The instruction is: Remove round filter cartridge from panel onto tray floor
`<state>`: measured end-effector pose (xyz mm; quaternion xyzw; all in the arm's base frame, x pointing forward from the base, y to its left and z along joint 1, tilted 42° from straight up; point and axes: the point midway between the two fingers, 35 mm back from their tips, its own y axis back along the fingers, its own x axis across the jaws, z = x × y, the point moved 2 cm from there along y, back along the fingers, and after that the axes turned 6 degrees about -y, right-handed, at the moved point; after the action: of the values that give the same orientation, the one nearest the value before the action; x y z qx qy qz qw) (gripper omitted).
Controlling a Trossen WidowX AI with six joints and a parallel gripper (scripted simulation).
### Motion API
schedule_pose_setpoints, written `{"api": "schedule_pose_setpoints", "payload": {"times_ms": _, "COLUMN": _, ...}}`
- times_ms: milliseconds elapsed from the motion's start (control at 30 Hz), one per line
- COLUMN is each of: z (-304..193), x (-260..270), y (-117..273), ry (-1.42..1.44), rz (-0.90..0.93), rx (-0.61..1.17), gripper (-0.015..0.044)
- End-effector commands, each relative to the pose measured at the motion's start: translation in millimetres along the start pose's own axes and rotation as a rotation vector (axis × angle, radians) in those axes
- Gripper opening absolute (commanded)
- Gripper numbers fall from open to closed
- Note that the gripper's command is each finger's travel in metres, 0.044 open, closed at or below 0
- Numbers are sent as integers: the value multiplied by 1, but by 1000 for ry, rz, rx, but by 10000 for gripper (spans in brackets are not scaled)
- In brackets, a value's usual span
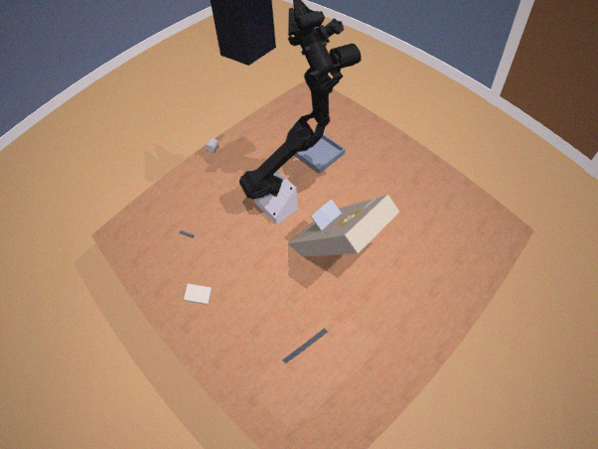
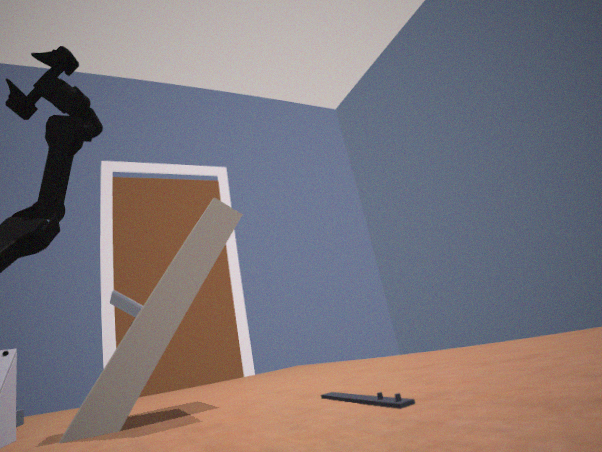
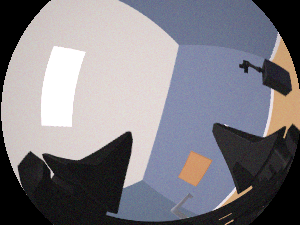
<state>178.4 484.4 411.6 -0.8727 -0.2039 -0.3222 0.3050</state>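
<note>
The service panel (image 1: 374,225) (image 2: 155,320) is a beige slab leaning at a slant, with a yellow ring (image 1: 344,222) on its face. The round cartridge face seems to sit inside that ring; its slots are too small to make out. A pale flap (image 1: 327,215) (image 2: 126,303) sticks out from the panel face beside the ring. The blue-grey tray (image 1: 325,153) lies behind the panel, partly under the arm; no cartridge shows on its visible floor. My gripper (image 2: 20,66) (image 3: 174,132) is open and empty, high in the air, away from panel and tray, pointing at the wall and ceiling.
A dark bar with two small pegs (image 1: 304,346) (image 2: 350,398) lies on the mat. Also there are a white card (image 1: 198,294), a short dark rod (image 1: 187,233), a small pale block (image 1: 212,145) and a white slanted box (image 1: 285,205) beside the arm's base.
</note>
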Motion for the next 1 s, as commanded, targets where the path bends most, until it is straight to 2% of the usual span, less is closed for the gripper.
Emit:
{"api": "schedule_pose_setpoints", "payload": {"times_ms": 0, "z": -2, "x": -1, "y": -2, "ry": 5, "rz": -2, "rx": 5, "gripper": 374}}
{"api": "schedule_pose_setpoints", "payload": {"times_ms": 333, "z": -115, "x": -42, "y": -67, "ry": 216, "rz": -72, "rx": 262, "gripper": 116}}
{"api": "schedule_pose_setpoints", "payload": {"times_ms": 633, "z": -239, "x": -84, "y": -95, "ry": 416, "rz": -62, "rx": 549, "gripper": 116}}
{"api": "schedule_pose_setpoints", "payload": {"times_ms": 967, "z": -373, "x": -124, "y": -76, "ry": 605, "rz": 29, "rx": 880, "gripper": 116}}
